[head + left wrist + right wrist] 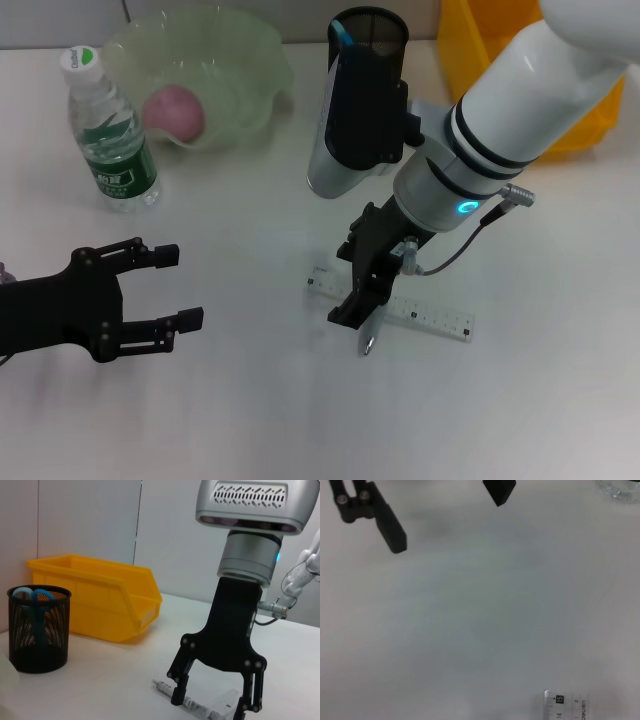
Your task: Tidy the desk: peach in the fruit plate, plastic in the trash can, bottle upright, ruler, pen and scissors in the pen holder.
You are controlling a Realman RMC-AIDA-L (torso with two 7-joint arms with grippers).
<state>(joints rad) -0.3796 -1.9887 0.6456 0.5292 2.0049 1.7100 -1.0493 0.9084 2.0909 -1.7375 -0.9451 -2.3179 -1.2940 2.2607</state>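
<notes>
My right gripper (362, 305) (215, 705) is open and low over the table, its fingers straddling the pen (368, 345) (167, 688) and the clear ruler (425, 313) (226, 701) (565, 706). The black mesh pen holder (368, 40) (39, 630) holds the blue-handled scissors (32, 597). In the pale green fruit plate (250, 60) lies the peach (176, 111). The bottle (110, 130) stands upright beside the plate. At the near left, my left gripper (183, 287) (447, 512) hangs open and empty. Plastic is in view.
A yellow bin (470, 50) (95, 597) stands at the back right, to the right of the pen holder. My right arm's silver and white links (500, 120) reach over the table between the bin and the ruler.
</notes>
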